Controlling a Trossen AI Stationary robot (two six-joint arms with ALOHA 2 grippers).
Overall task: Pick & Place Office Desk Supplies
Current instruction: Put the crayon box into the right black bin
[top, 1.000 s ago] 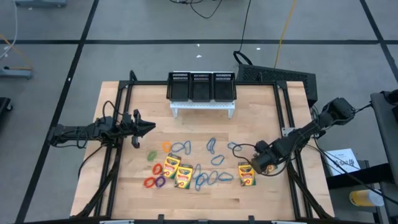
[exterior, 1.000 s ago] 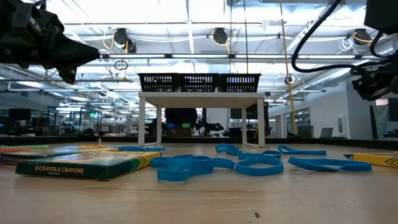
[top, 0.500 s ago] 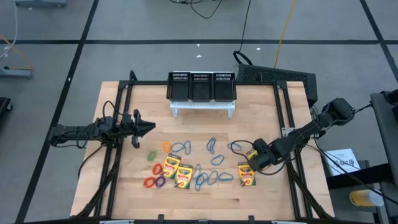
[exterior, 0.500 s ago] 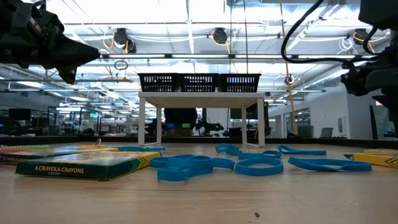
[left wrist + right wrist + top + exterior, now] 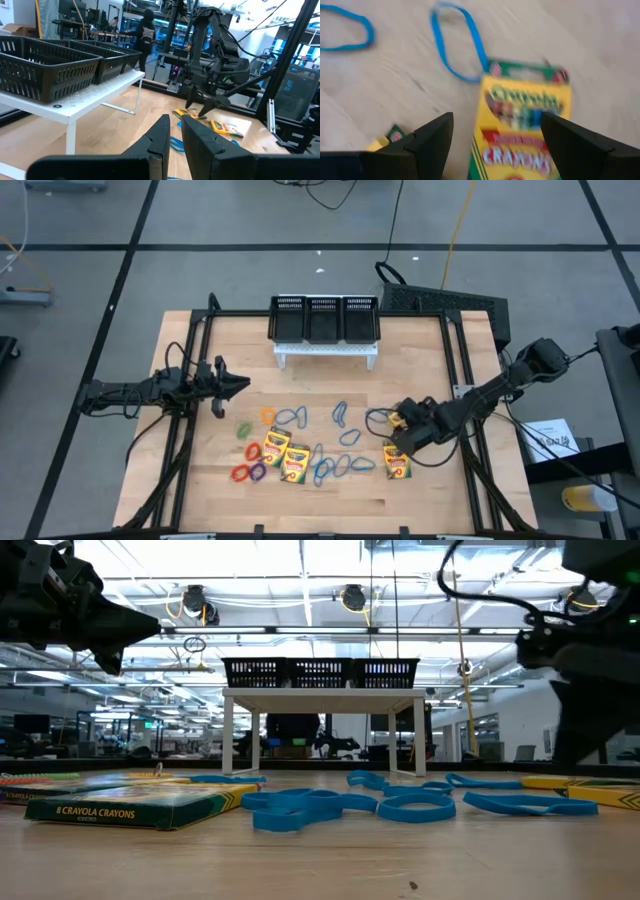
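Seen from above, my left gripper (image 5: 240,385) hangs over the left side of the wooden table (image 5: 420,350), well apart from every supply, its two fingers (image 5: 165,137) drawn nearly together with only a thin gap and nothing between them. Ahead of it and nearer the table's front edge lie the small loops: a green loop (image 5: 243,428), an orange loop (image 5: 267,415), two red loops (image 5: 239,473) and a purple loop (image 5: 257,472). Just beside these sit two crayon boxes (image 5: 285,456), side by side and touching. Toward the middle, thin blue loops (image 5: 336,465) are scattered flat on the wood, some overlapping. At the back centre, the black mesh organiser (image 5: 324,318) stands on a small white stand (image 5: 327,356), its three compartments side by side.

Further right, my right gripper (image 5: 400,430) is low over the table with its fingers (image 5: 427,140) spread wide and grasping nothing. Straight under the gap between them lies a yellow-and-green crayon box (image 5: 527,135) flat on the wood, one blue loop touching its far end. From overhead, a fourth crayon box (image 5: 397,462) lies just in front of this gripper, near the front edge.
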